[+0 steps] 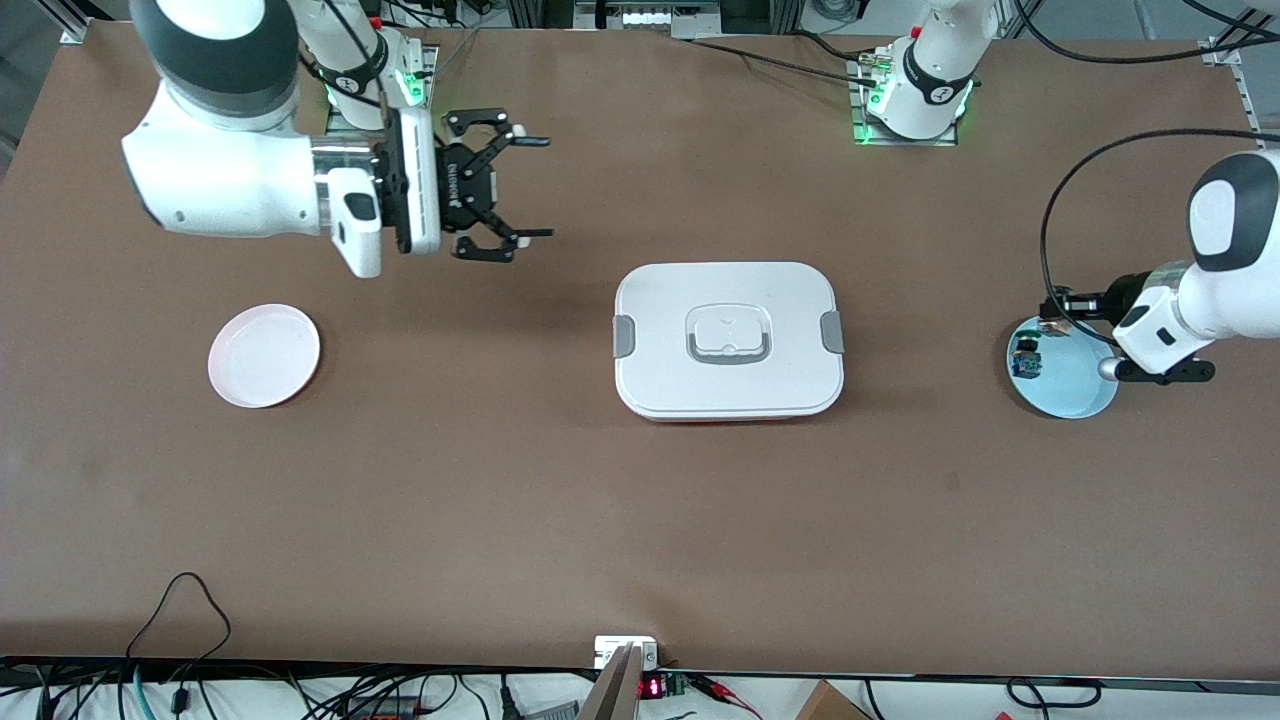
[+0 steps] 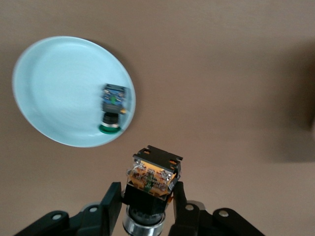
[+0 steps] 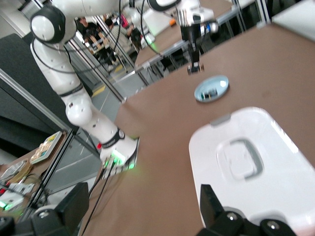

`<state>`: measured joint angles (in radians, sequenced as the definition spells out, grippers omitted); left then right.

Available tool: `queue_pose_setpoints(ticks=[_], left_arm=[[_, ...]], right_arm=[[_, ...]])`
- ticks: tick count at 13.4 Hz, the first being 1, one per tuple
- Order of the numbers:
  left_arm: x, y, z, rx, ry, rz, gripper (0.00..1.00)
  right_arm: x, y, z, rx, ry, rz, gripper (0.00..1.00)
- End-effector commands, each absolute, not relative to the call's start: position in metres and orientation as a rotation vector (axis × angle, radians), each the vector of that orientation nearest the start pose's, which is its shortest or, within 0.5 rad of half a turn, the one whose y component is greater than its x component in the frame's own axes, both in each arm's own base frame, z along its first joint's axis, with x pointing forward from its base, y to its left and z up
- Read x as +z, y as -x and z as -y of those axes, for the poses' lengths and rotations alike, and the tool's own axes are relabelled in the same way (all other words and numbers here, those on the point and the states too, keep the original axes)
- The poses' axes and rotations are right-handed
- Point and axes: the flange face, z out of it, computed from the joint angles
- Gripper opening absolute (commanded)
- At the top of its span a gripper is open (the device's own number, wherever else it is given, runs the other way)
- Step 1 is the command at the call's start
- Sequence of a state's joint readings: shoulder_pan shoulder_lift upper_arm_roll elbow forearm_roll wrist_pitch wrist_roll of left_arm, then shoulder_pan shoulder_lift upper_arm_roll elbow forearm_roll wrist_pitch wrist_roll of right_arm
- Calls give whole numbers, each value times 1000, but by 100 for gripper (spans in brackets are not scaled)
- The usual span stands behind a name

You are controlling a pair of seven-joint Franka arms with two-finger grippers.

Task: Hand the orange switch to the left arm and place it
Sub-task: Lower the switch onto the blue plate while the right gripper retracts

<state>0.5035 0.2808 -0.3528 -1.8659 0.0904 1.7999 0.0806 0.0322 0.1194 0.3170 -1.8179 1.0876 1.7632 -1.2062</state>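
My left gripper [image 1: 1052,312] [image 2: 146,194] is shut on the orange switch [image 2: 152,172], gripping its black body with the tan terminal end pointing away. It holds the switch in the air by the rim of the light blue plate [image 1: 1070,385] [image 2: 59,88]. The similar switch with green cap and blue body [image 1: 1025,358] [image 2: 112,105] lies on that plate. The white box [image 1: 728,340] [image 3: 251,162] stands mid-table. My right gripper [image 1: 535,187] [image 3: 142,201] is open and empty, turned sideways in the air over the table between the right arm's base and the box.
A white-pink plate [image 1: 264,355] lies toward the right arm's end of the table. The blue plate also shows in the right wrist view [image 3: 211,88], with the left gripper [image 3: 196,69] above it. Cables run along the table's edges.
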Motion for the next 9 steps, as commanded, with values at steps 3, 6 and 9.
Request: queue_pose_setpoints(ticks=[3, 6, 9], left_arm=[[284, -559, -146, 380, 3046, -70, 0], [241, -558, -166, 355, 3014, -107, 0], [222, -554, -181, 349, 3001, -123, 0]], right_arm=[[495, -535, -210, -14, 2046, 971, 100], [492, -541, -194, 178, 2374, 682, 100], [482, -547, -173, 277, 2632, 468, 100]])
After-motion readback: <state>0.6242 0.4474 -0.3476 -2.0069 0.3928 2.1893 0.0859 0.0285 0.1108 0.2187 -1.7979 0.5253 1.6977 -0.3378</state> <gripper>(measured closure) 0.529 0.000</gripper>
